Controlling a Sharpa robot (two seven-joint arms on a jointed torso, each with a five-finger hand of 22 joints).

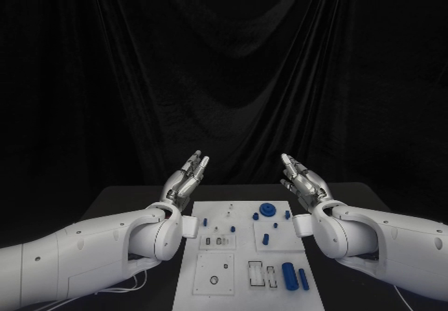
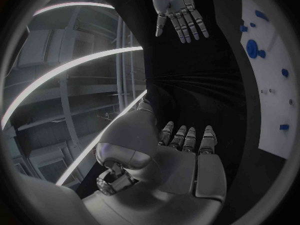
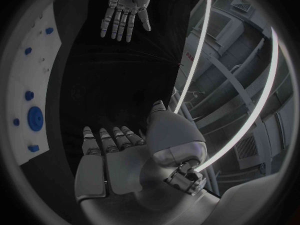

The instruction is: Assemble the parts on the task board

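Left hand [image 1: 187, 178] and right hand [image 1: 303, 179] raised, fingers extended, holding nothing, above task board [image 1: 245, 285], blue parts [image 1: 268, 209] untouched

— What's behind the table?

— A black curtain [image 1: 234, 84], hanging in long soft folds right across the back. It fills everything above the black table [image 1: 122, 201], whose far edge meets the cloth.

— And overhead?

— The wrist cameras catch the ceiling [image 2: 69, 50]: grey panels, beams and what looks like ductwork. Long bright light strips [image 2: 69, 67] run across it, bent into arcs by the lens. Another pair of strips [image 3: 265, 85] glows on the other side, past more grey framework.
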